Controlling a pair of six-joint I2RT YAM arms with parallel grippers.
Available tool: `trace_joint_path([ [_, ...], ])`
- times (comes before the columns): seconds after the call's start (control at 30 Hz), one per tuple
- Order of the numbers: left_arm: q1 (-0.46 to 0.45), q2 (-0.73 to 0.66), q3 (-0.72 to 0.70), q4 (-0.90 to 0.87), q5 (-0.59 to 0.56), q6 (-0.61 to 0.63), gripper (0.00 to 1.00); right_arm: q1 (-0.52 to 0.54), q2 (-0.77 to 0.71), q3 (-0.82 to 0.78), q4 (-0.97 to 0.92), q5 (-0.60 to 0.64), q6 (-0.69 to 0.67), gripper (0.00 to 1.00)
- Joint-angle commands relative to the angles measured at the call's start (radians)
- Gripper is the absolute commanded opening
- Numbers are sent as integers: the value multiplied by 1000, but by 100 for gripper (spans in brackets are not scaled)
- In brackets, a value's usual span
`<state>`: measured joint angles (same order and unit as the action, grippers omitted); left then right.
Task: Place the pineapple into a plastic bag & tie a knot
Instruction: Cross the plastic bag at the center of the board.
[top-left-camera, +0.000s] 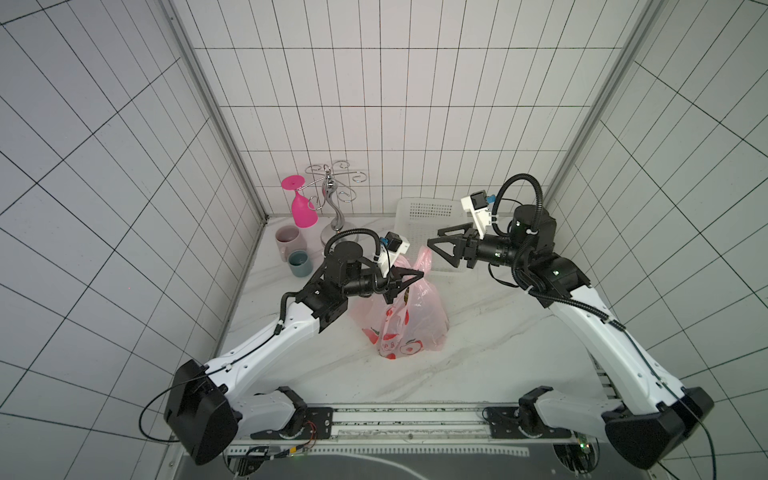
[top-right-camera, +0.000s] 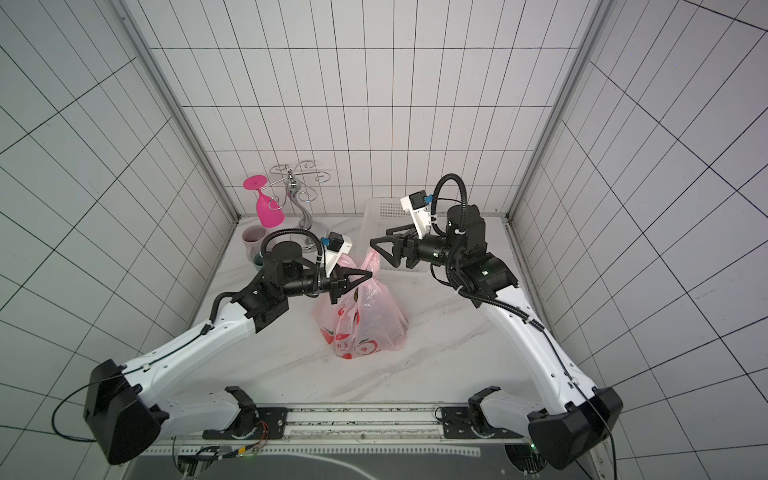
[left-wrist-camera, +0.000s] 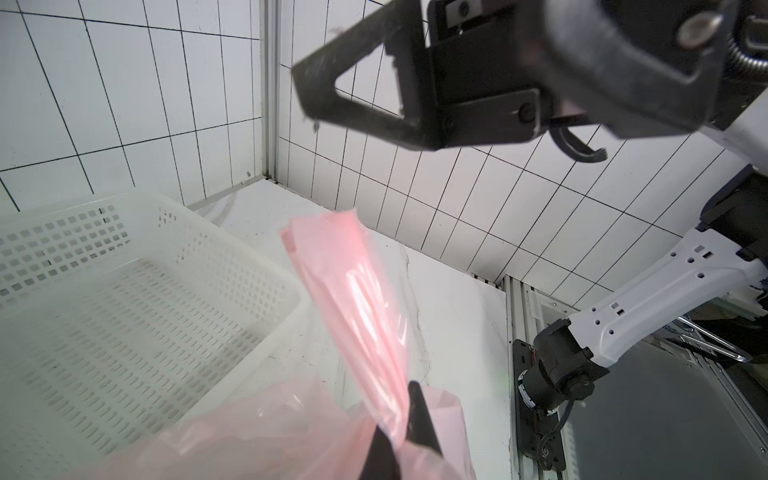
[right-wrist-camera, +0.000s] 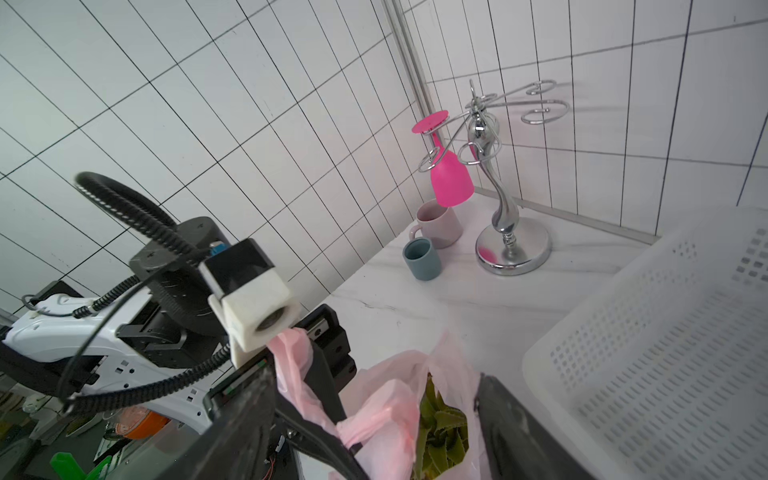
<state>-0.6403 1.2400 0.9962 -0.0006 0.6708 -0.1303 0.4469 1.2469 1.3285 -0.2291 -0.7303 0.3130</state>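
The pale-pink plastic bag (top-left-camera: 409, 320) (top-right-camera: 370, 320) with red fruit prints stands upright mid-table. Green pineapple (right-wrist-camera: 441, 424) leaves show through its open mouth; the fruit's body is hidden by the film. My left gripper (top-left-camera: 420, 275) (top-right-camera: 369, 274) (left-wrist-camera: 401, 432) is shut on one handle loop (left-wrist-camera: 349, 286), whose free end sticks up past the jaws. A second pink strip (right-wrist-camera: 291, 357) drapes over that gripper. My right gripper (top-left-camera: 434, 235) (top-right-camera: 379, 235) (right-wrist-camera: 374, 399) hovers open just above the bag's mouth, holding nothing. No knot is in view.
A white perforated basket (top-left-camera: 419, 224) (left-wrist-camera: 137, 299) (right-wrist-camera: 665, 353) sits right behind the bag, under my right gripper. At the back left stand a chrome glass rack (top-left-camera: 334, 208) with a pink goblet (top-left-camera: 301, 210), a pink mug (top-left-camera: 287, 240) and a grey-blue cup (top-left-camera: 300, 262).
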Motion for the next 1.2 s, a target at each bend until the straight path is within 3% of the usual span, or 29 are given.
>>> trace_joint_path([
  [0.0,2,-11,13,19,0,14,0,39,27,-27,-55,10,-14,77],
  [0.13,4,-6,17,16,0,16,0,69,46,-22,-71,29,-21,60],
  [0.33,3,7,34,-3,-2,19,0,80,53,3,-59,10,-24,0],
  [0.47,3,13,37,-12,-2,19,21,87,66,49,-44,-15,-27,0],
  [0.6,2,16,36,-12,-5,17,35,88,95,102,-17,-55,-7,0],
  [0.83,3,22,39,-19,-14,22,39,87,118,128,54,-102,37,0],
  [1.17,6,27,26,-27,-27,25,36,85,82,138,91,-118,64,0],
])
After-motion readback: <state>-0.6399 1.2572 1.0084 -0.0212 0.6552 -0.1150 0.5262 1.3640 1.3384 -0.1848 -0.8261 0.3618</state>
